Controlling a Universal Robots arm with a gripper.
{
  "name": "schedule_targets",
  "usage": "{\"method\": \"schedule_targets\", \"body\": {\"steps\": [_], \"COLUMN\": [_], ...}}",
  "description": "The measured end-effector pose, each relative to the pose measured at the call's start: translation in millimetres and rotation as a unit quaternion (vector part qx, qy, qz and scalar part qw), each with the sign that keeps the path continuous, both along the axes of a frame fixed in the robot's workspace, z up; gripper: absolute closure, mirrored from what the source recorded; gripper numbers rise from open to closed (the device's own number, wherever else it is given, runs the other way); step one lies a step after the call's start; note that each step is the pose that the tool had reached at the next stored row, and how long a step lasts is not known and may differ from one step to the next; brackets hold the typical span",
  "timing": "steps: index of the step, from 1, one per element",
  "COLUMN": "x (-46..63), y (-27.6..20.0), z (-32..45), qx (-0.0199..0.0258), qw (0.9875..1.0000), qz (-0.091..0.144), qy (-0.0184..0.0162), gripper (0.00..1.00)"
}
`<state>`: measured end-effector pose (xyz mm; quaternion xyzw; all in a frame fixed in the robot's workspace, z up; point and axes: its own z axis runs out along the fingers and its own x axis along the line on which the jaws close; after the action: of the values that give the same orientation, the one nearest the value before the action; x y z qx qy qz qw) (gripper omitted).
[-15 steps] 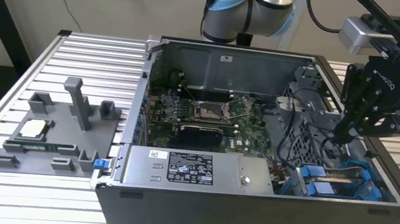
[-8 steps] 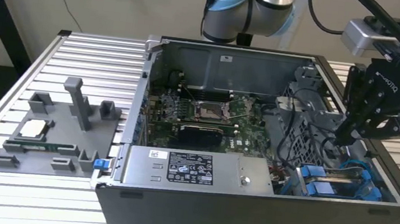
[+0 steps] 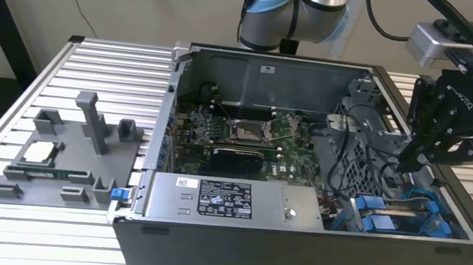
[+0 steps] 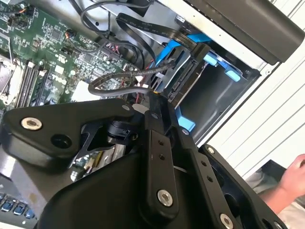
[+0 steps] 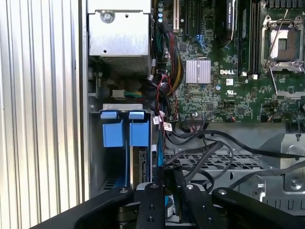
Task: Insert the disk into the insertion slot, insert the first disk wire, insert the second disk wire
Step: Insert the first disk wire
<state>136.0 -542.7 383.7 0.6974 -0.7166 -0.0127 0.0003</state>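
The disk (image 4: 190,71) stands on edge inside the insertion slot (image 4: 217,102), its blue frame and connector edge facing outward. In the first wrist view the disk (image 5: 141,164) sits behind the slot's two blue tabs (image 5: 116,133). My gripper (image 4: 155,95) is shut on the end of a black braided disk wire (image 4: 119,80), right at the disk's connector edge. From the exterior view, the gripper (image 3: 413,163) hangs over the blue-railed slot (image 3: 387,220) at the case's front corner on that view's right. A blue wire (image 5: 159,150) runs up beside the fingers (image 5: 155,183).
The open case holds a motherboard (image 3: 236,132), a grey labelled power-supply box (image 3: 228,202) and loose black cables (image 5: 209,148) beside the slot. A grey fixture tray (image 3: 64,160) lies on the slatted table at the exterior view's left. A person's hand (image 4: 293,176) is outside the case.
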Motion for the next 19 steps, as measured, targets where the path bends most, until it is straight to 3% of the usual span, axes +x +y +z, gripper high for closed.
{"method": "schedule_targets", "body": {"steps": [5,15,19], "x": [0.6,12.4,16.6], "y": [-1.0,-18.7,-22.2], "z": [-0.1,-8.4,-12.6], "qx": [0.0,0.0,0.0], "qw": [1.0,0.9999,0.9999], "qz": [0.0,0.0,0.0], "qy": [0.0006,0.0139,0.0167], "gripper": [1.0,1.0,1.0]}}
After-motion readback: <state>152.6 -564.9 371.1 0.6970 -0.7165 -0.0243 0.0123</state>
